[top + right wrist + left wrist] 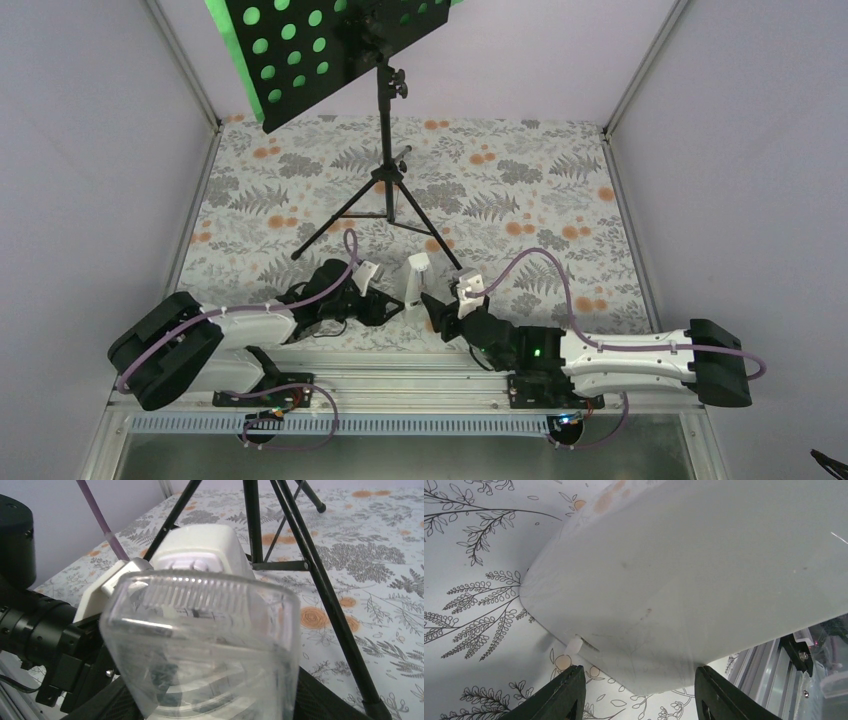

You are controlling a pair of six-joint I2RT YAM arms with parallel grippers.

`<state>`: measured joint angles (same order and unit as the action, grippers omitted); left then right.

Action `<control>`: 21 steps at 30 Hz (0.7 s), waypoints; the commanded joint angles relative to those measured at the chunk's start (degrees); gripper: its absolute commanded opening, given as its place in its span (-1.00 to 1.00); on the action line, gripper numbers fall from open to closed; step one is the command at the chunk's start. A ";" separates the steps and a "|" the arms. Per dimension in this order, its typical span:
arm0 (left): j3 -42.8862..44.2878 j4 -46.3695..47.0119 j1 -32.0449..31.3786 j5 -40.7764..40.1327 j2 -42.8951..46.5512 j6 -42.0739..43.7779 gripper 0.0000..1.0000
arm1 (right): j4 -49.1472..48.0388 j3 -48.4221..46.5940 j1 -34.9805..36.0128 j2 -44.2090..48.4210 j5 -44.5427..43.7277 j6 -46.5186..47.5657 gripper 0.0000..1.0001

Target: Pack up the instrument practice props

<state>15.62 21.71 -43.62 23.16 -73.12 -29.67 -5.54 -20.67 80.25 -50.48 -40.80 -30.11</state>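
The small white metronome [415,280] stands at the near edge of the floral mat, between my two grippers. My left gripper [385,305] is open; in the left wrist view its jaws [639,672] stand wide around the metronome's white side [684,570]. My right gripper [437,305] is shut on the metronome; its fingers [215,700] press both sides of the clear front cover [200,640]. The black music stand [385,150] stands behind. Its round-holed desk [330,50] holds green pages [225,20].
The tripod legs [330,235] spread over the mat just beyond the metronome and show close by in the right wrist view [320,580]. The left arm's wrist [30,625] sits just left of the metronome. White walls enclose the mat [520,190]; a metal rail [400,365] runs along the near edge.
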 commanded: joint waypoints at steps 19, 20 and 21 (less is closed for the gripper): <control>1.09 -7.70 0.20 -13.94 17.91 -2.59 0.21 | -25.44 3.93 0.53 -9.98 -0.51 15.94 -0.10; 1.20 -7.81 0.20 -14.08 17.86 -2.59 0.21 | -26.08 4.05 0.53 -10.37 -0.50 16.14 -0.09; 1.25 -7.83 0.20 -14.10 17.79 -2.59 0.21 | -26.66 4.05 0.52 -10.87 -0.47 16.33 -0.09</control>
<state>15.20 15.22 -43.55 10.96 -55.90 -32.18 -26.04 -17.69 80.25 -60.10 -39.72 -15.55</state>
